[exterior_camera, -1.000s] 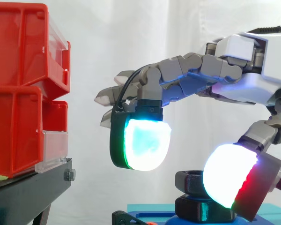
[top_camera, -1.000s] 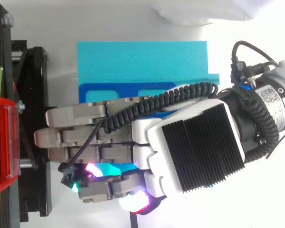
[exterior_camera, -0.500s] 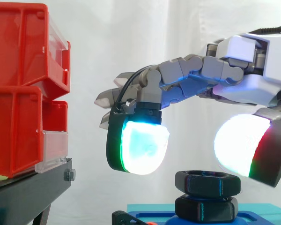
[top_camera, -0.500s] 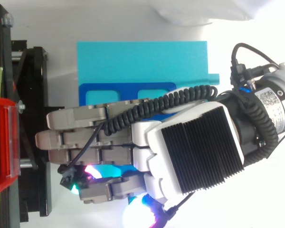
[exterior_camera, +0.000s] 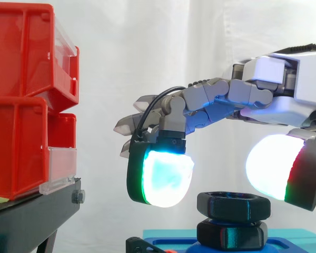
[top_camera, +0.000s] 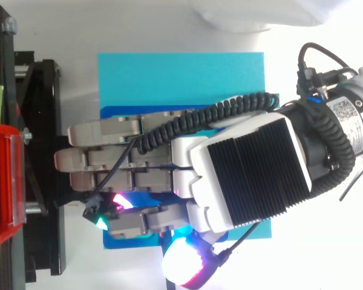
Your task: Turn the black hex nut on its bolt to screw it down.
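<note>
The black hex nut [exterior_camera: 233, 204] sits on its bolt above a second black hex piece [exterior_camera: 231, 234], which stands on a blue fixture [exterior_camera: 171, 244]. My hand [exterior_camera: 284, 100] hovers over the nut, open and holding nothing. One finger bends down, and its cyan-white pad [exterior_camera: 166, 179] hangs just left of the nut without touching it. The thumb's white pad [exterior_camera: 274, 166] floats above the nut's right side, also apart from it. In the top view the hand [top_camera: 254, 175] lies across the fixture and hides the nut.
Red bins [exterior_camera: 26, 100] are stacked on a black stand [exterior_camera: 37, 216] at the left, a short gap from the fingertips. A light blue board [top_camera: 181, 78] carries the darker blue fixture [top_camera: 118, 115]. A white curtain hangs behind.
The thumb pad has come off the nut's right side and lifted up and away. The hand has shifted slightly right, and the bent finger's pad sits a little lower and nearer the nut.
</note>
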